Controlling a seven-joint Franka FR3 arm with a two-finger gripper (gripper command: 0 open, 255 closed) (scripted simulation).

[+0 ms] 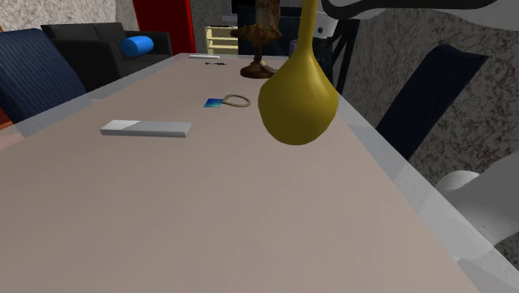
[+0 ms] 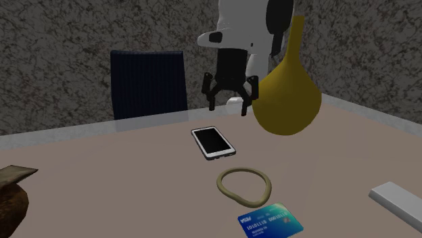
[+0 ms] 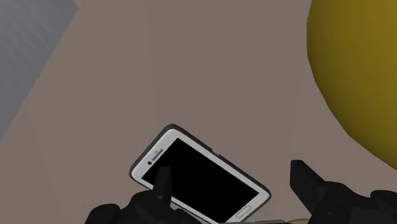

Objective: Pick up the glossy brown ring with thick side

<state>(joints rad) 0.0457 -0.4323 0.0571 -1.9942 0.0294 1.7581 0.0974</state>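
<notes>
Underneath everything, a broad beige table [image 2: 101,155]; behind its far edge in the second exterior view, a dark blue chair [image 2: 149,84]; in front of the chair, a white arm [image 2: 240,20] hanging near-vertical, wrist straight, close beside a bulbous mustard-yellow vase [image 2: 287,101].

At the arm's end, the black tool [image 2: 228,106], pointed straight down at the table; fingers spread wide, clasping nothing; hovers clear of the surface, just behind a white-edged phone [image 2: 214,143]; in the wrist view, black screen of that phone low between the two fingers, untouched.

Beyond the phone, flat on the table, the tan-brown ring [image 2: 266,188]; thick-banded, slightly oval, longer axis roughly across the second exterior view's left to right; on the camera's side of the phone in that view and a little toward its right; hence phone between tool and ring, ring well apart from the tool and farther from the stand; in the shoulder view, left of the vase and farther up the table.

Just beside the ring's near edge, possibly touching, a blue card [image 2: 269,221].

Judging from this: calls for a reach outward, away from the stand, over and past the phone; then a descent with the fingers astride one stretch of the band, not the whole loop; best on a side away from the card, to avoid dragging it along.
</notes>
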